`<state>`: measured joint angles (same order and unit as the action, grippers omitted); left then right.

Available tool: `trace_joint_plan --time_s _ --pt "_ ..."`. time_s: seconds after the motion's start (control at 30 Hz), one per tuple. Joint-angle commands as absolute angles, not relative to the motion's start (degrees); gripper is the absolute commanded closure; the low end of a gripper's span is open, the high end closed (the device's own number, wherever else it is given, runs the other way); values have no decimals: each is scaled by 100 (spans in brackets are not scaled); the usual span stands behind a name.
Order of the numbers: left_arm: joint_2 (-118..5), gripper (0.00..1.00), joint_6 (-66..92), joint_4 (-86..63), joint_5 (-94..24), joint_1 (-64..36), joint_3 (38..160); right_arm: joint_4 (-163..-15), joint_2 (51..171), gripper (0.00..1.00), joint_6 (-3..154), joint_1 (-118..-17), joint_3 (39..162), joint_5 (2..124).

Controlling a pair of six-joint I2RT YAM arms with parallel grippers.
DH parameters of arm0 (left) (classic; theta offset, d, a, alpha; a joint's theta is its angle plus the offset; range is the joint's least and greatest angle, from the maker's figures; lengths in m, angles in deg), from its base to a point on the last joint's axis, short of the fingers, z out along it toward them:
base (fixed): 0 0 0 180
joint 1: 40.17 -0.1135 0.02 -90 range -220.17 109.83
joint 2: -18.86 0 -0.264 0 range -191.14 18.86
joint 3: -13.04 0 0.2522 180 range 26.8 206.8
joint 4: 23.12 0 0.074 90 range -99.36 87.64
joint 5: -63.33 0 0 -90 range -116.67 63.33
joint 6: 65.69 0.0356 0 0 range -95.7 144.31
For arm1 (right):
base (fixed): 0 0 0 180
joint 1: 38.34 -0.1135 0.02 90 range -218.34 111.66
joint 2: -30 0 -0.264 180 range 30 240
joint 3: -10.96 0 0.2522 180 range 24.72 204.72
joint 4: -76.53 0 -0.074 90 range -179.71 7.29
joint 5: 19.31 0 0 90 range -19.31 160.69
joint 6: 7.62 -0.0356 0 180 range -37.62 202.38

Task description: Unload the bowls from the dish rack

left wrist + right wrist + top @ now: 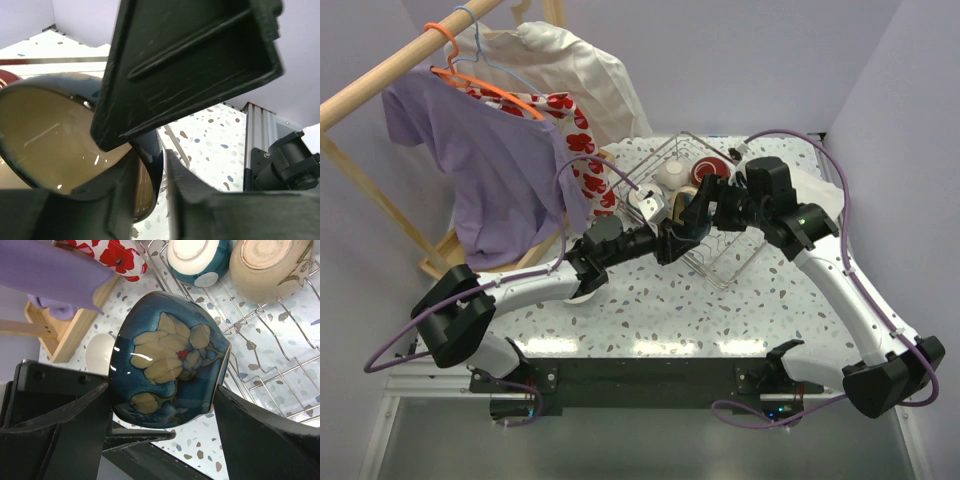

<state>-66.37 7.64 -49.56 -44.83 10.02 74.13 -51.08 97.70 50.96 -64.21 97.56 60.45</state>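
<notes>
The left end effector [152, 172] is clamped on the rim of the dark blue patterned bowl [170, 355], one finger inside the pale hollow and one outside. The right end effector [165, 395] straddles the same bowl with its fingers spread on either flank; I cannot tell whether they press. The bowl hangs clear of the surface [650, 310], over the near side of the dish rack [280, 375]. In the rack lie a teal-banded bowl [197, 260] and a beige bowl [270, 265], bases showing, and a dark red bowl [712, 168] farther back. A white bowl [99, 352] sits on the surface by a wooden foot [65, 335].
</notes>
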Motion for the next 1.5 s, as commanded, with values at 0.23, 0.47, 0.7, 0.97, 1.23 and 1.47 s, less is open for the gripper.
trace_joint_plan --time_s 0.23,0.47,0.7,0.97,1.23,1.47 --pt "-6121 100 830 -5067 -4505 1054 7251 -5807 9407 45 4819 -6409 9670 5882" --pt "-5612 100 1033 -3963 -4285 1054 7171 -5763 9196 1 4889 -6409 9706 5979" --pt "-4997 100 1095 -1677 -3618 1054 7337 -5719 8976 1 5099 -6418 9706 6119" --pt "-5057 100 1253 1892 -1930 1045 8453 -5693 8985 1 5205 -6401 9407 6366" --pt "-5646 100 1104 3668 -1542 844 9017 -5640 9011 1 5258 -6409 9345 6480" --pt "-5699 100 1007 4021 -1455 518 9069 -5640 9029 1 5267 -6400 9302 6471"
